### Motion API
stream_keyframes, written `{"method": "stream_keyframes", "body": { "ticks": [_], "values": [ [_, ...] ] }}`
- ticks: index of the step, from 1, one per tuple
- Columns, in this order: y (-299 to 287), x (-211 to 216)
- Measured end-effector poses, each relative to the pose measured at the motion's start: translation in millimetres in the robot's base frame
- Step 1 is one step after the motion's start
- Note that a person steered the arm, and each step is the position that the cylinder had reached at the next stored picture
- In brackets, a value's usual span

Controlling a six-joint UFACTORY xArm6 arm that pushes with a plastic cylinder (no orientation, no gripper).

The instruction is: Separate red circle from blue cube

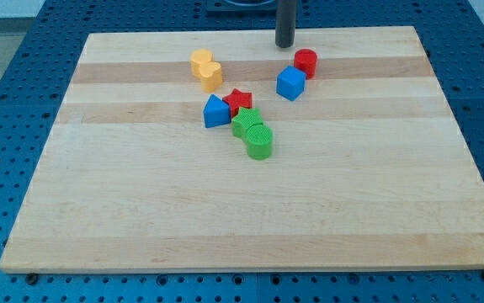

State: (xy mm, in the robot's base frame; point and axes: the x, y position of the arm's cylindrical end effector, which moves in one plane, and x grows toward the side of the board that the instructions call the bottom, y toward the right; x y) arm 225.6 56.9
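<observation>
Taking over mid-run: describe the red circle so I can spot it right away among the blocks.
Start at my tip, near the top edge of the wooden board. Just to its lower right sits the red circle, a short round cylinder. The blue cube lies close at its lower left; the other red block, a red star, is farther left and pointed.

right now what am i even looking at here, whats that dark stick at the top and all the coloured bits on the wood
One camera looks down at a light wooden board on a blue perforated table. The dark rod is the robot arm's end; my tip pushes blocks and holds nothing. It sits near the view's top, just up-left of the red circle, which sits beside the blue cube. Further left are two yellow blocks, a red star, a blue block and two green blocks.
</observation>
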Motion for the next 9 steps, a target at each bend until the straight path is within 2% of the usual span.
{"method": "stream_keyframes", "body": {
  "ticks": [2,3,5,8,9],
  "values": [
    [8,85],
    [12,88],
    [117,191],
    [146,181],
    [103,189]
  ]
}}
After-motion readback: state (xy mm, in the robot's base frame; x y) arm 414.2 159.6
